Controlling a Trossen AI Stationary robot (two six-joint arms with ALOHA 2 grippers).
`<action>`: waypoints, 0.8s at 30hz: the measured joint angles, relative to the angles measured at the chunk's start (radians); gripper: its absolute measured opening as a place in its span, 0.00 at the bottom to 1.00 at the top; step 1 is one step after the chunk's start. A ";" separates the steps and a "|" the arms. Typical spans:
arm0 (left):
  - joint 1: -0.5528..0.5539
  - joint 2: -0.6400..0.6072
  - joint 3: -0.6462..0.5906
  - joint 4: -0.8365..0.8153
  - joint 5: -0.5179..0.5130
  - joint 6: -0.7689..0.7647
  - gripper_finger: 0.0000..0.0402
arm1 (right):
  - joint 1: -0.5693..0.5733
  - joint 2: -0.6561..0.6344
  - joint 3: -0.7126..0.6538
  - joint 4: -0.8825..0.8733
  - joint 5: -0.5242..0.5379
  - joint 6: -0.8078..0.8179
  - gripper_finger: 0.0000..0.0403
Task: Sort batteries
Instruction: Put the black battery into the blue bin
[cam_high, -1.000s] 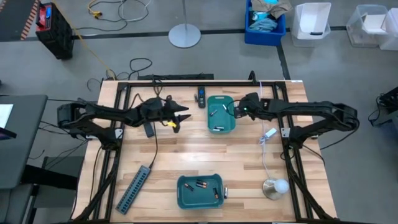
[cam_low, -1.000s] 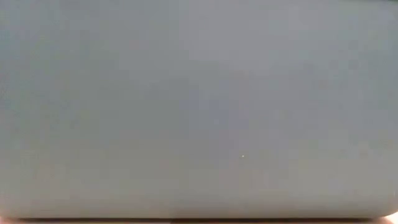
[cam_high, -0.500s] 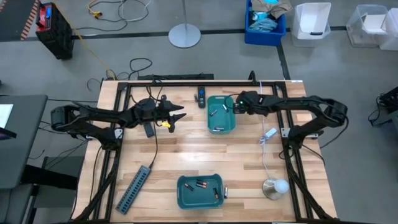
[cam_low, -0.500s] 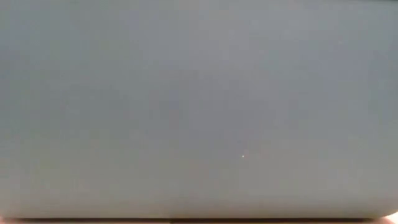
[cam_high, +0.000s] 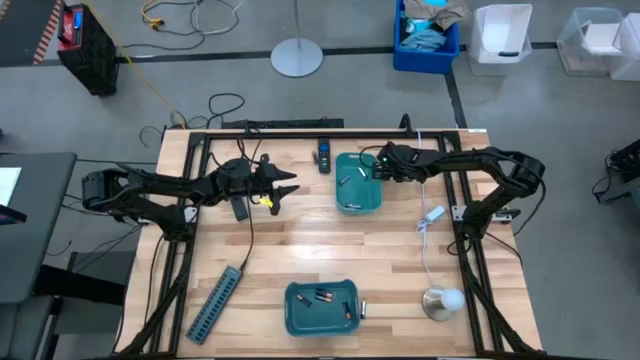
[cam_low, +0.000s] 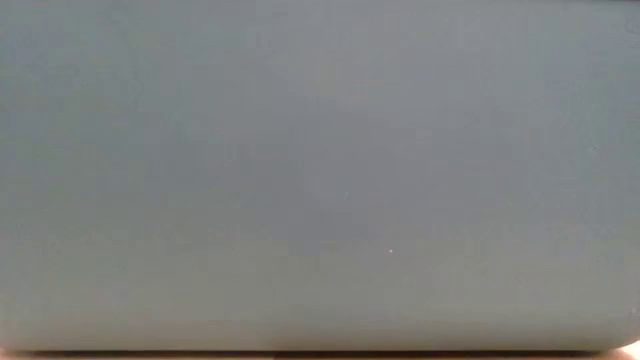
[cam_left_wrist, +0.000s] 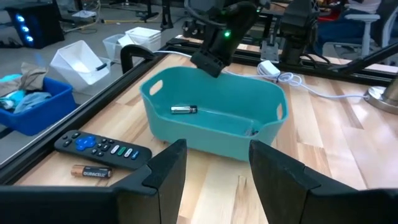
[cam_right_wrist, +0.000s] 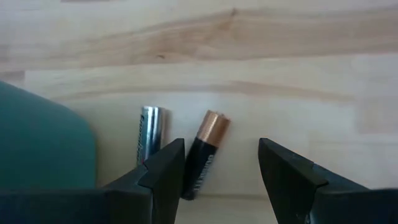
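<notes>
Nearby, right gripper (cam_right_wrist: 221, 171) wide over two batteries (cam_right_wrist: 200, 162) beside teal bin (cam_right_wrist: 43, 146); left gripper (cam_left_wrist: 214, 165) part open, facing bin.

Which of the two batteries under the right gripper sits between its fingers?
The black battery with the copper-coloured end; it lies in the gap of the open right gripper. The silvery battery lies outside, beside the teal bin.

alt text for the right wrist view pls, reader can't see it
The right gripper hangs open just above the wooden table, its two dark fingers either side of a black battery with a copper end. A silver battery lies beside it, by a teal bin's corner.
</notes>
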 joint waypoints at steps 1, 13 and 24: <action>0.000 0.000 0.000 0.000 0.001 0.000 0.42 | 0.002 0.005 0.000 0.005 -0.001 0.002 0.55; 0.000 0.000 0.000 -0.009 0.002 0.001 0.42 | 0.003 0.018 0.001 -0.014 0.004 0.014 0.48; 0.000 0.000 0.000 -0.024 0.002 0.001 0.42 | 0.003 0.018 0.000 0.004 0.003 0.010 0.45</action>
